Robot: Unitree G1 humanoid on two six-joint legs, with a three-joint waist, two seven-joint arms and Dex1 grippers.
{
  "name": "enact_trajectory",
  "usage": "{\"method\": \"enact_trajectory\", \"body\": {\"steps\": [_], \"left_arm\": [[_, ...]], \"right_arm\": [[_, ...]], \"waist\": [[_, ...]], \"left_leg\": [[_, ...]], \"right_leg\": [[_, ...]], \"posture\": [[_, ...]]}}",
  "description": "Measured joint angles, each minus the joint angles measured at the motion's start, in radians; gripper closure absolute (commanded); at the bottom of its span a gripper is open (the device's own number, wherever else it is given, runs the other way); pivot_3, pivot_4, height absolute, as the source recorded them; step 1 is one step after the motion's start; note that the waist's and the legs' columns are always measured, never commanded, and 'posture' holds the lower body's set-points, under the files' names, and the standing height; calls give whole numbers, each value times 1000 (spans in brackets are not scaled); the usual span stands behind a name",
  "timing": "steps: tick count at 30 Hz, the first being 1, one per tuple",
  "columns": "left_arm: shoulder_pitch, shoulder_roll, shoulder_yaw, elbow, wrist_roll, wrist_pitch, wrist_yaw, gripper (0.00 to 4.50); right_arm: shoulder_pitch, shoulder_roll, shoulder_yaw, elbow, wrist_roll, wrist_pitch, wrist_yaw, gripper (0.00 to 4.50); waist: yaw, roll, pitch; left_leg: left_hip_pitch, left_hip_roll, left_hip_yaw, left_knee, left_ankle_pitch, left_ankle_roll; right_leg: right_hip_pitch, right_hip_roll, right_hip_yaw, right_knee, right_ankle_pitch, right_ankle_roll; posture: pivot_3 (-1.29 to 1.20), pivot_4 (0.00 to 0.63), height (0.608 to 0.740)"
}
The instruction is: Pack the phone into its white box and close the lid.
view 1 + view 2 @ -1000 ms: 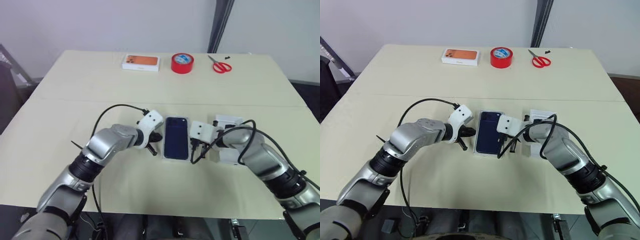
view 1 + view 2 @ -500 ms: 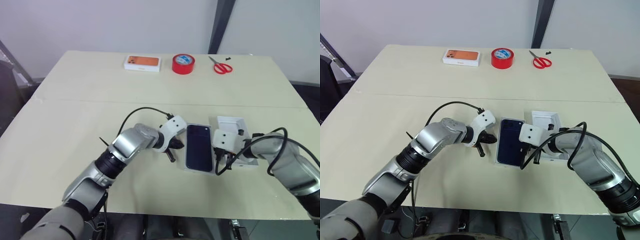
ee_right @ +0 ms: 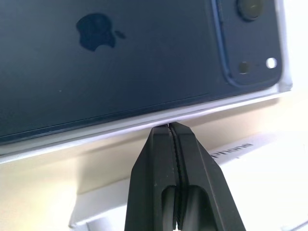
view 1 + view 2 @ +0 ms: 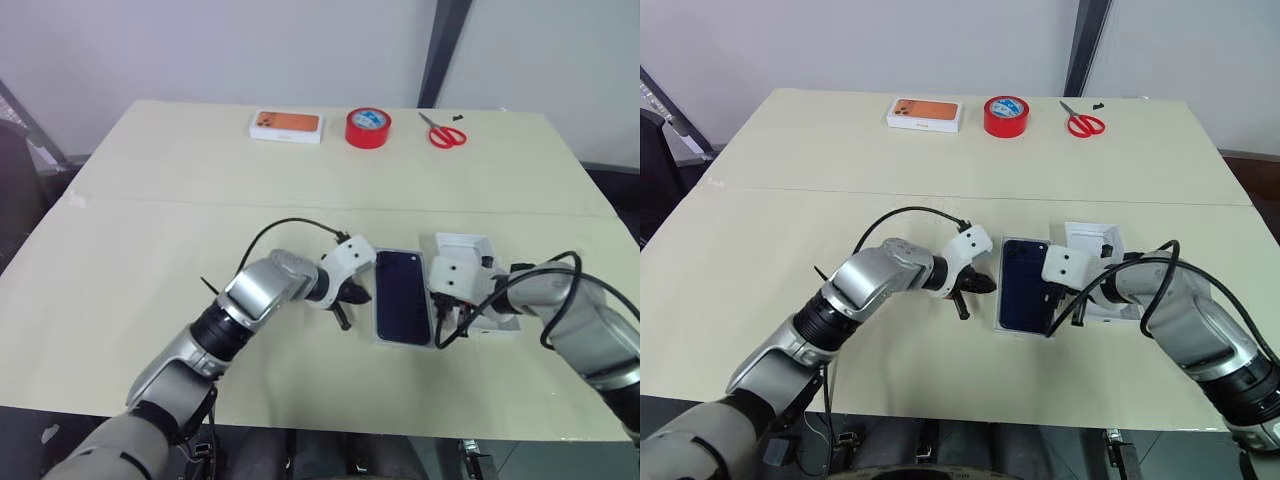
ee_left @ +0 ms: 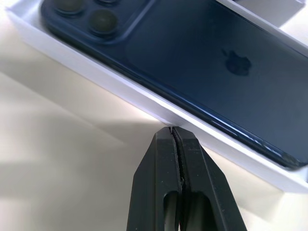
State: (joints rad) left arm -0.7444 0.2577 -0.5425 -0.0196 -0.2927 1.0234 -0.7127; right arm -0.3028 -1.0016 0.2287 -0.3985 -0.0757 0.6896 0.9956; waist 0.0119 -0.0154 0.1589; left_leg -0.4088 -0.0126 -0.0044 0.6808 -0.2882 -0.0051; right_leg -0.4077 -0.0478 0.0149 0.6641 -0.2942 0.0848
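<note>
Both grippers, tray and phone now sit further right. Dark navy-blue flat phone (image 4: 402,309) lies inside shallow white cardboard tray (image 5: 120,86), between left gripper (image 4: 350,296) and right gripper (image 4: 437,310), jaws shut, empty. White lid (image 4: 467,252) rests right.

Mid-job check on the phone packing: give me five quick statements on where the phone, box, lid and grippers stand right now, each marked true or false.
1. The phone lies in the white box, its camera side facing up. True.
2. The lid already covers the phone. False: it lies open on the table beside the box, on the robot's right.
3. Both grippers are shut and hold nothing. True: the left gripper and the right gripper each meet a long side of the box with closed tips.
4. The red tape roll stands next to the phone. False: it is at the table's far edge, between the orange-pictured box and the scissors.
5. The left gripper holds the phone. False.
</note>
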Motion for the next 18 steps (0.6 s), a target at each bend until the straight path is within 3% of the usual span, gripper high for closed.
{"method": "enact_trajectory", "body": {"steps": [5, 8, 12, 15, 18], "left_arm": [[2, 2, 0, -3, 5, 0, -3, 4444], [25, 26, 5, -38, 2, 1, -13, 4500], [65, 83, 33, -96, -5, -14, -35, 4500], [127, 146, 90, -152, -14, -104, -69, 4500], [227, 197, 146, -225, -14, -307, -127, 4500]], "right_arm": [[3, -8, -17, 3, 23, 10, 14, 4500], [14, -38, -84, -42, 96, 83, 60, 3670], [13, -50, -203, -102, 192, 244, 69, 1829], [-19, -31, -269, -115, 269, 465, 37, 1829], [-72, 31, -309, -128, 315, 683, -28, 1829]], "waist": [[0, 0, 0], [0, 0, 0], [-5, 1, 0], [-7, 1, 0], [-7, 2, 0]], "left_leg": [[0, 0, 0, 0, 0, 0], [0, 0, 0, 0, 0, 0], [0, 1, 0, 0, 0, 1], [0, 2, 0, 0, 0, 0], [0, 2, 0, -1, -1, 0]], "right_leg": [[0, 0, 0, 0, 0, 0], [0, 0, 0, 0, 0, 0], [0, 0, 0, 1, 0, 0], [0, 0, 0, 1, 0, 0], [-1, -1, 0, 0, 0, -1]], "posture": [[0, 150, 729], [0, 150, 729], [0, 150, 729], [0, 150, 729], [0, 150, 729]]}}
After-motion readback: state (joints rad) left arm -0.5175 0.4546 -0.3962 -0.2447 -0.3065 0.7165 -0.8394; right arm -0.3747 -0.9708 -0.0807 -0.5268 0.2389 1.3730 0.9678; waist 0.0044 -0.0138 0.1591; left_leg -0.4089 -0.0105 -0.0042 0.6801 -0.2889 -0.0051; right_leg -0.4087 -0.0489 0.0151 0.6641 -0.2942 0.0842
